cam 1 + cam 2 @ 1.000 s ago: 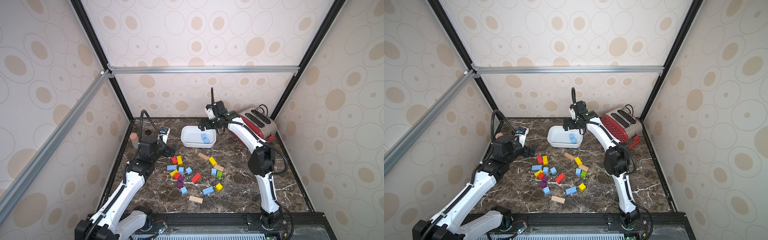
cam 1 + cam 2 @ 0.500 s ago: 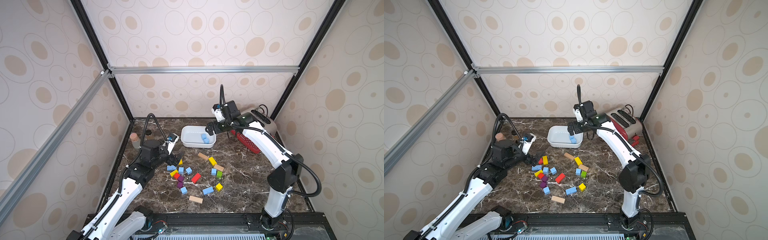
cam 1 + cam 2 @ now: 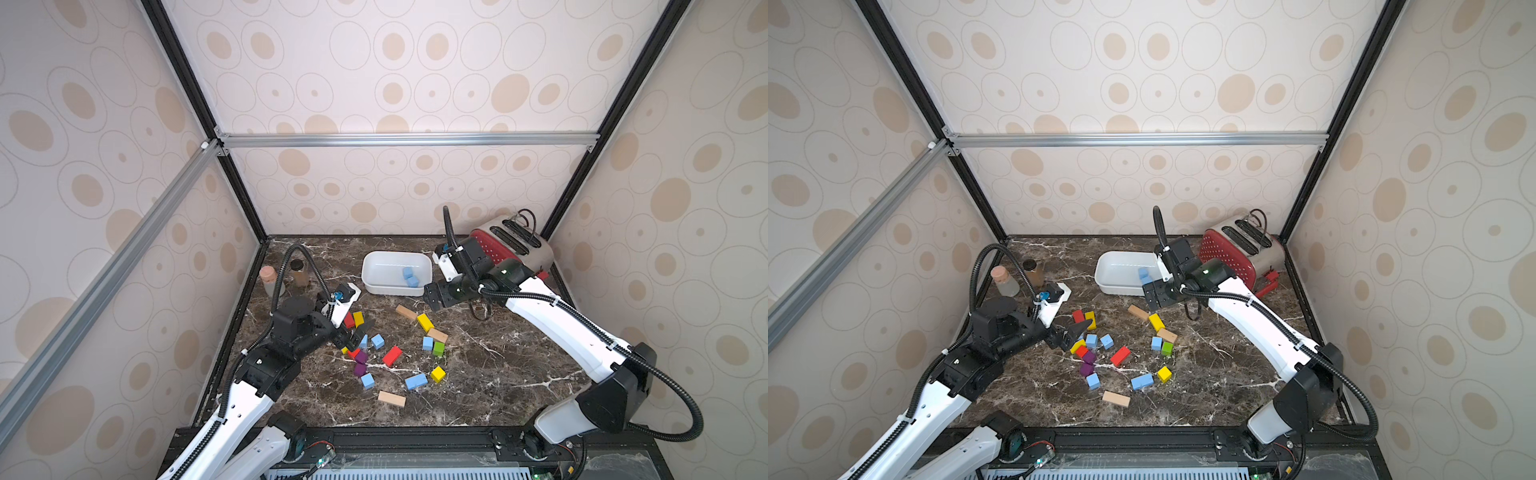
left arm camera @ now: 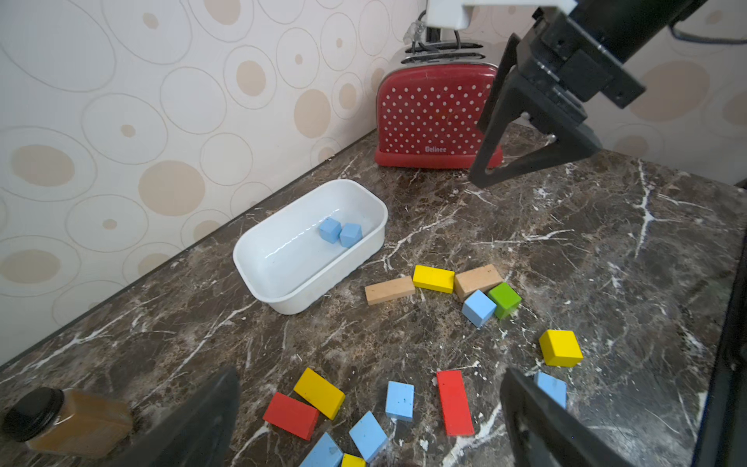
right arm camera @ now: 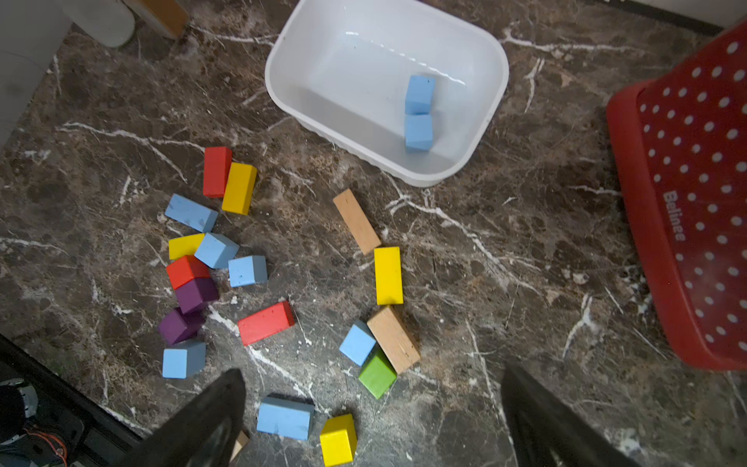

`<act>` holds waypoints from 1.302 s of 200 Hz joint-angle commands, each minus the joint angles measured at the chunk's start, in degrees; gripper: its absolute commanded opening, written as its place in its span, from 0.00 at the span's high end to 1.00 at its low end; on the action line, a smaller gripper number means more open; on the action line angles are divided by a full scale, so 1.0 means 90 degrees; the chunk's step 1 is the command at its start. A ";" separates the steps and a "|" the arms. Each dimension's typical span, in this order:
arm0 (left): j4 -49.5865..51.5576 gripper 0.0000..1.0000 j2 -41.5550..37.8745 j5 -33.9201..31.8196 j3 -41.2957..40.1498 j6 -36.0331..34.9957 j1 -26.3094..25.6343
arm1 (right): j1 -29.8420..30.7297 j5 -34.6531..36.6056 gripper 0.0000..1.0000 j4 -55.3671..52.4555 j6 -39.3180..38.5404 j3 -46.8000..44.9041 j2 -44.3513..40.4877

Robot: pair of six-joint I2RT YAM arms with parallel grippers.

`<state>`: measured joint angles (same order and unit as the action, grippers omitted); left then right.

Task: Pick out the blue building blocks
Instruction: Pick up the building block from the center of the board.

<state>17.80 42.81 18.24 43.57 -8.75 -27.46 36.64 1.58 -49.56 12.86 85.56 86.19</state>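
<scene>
**Left gripper nearest to the blue cluster; both grippers empty**

The left gripper hangs high over the left-hand group of blocks. Its jaws are spread wide and nothing is between them. In the left wrist view, a light blue matte cube lies just ahead, in line with the gap between the fingers. A second light blue cube lies near it, a little further out. A light blue rectangular bar lies in the same group, largely hidden under this gripper in both top views.

The right gripper is also spread and empty. It hovers beside the near corner of the white plastic tub, which holds two light blue cubes side by side.

Toward the robot from that gripper, a lone light blue cube sits against a green cube and a tan wooden bar.

Nearer the front lie a light blue cube below the purple cubes and a front light blue bar. The front bar's long axis runs roughly across the table.

Judgement: the left arm is nearer the cluster and the right arm is nearer the lone cube.
</scene>
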 commanded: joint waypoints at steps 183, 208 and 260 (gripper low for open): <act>-0.0434 0.01 0.0389 -0.0580 -0.1274 0.0345 -0.0941 | 0.0435 -0.0505 0.17 -0.0092 0.1271 -0.1737 0.0346; -0.0510 0.01 0.0400 -0.0643 -0.1337 0.0377 -0.0943 | 0.0456 -0.0633 0.20 -0.0014 0.1259 -0.1572 0.0648; -0.0720 0.01 0.0307 -0.0679 -0.1531 0.0533 -0.0935 | 0.0489 -0.0849 0.25 0.0084 0.1301 -0.1345 0.1199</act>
<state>12.78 46.15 12.73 30.20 -4.95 -35.42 40.25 -4.71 -48.95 23.81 71.72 95.29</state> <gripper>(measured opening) 0.994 0.762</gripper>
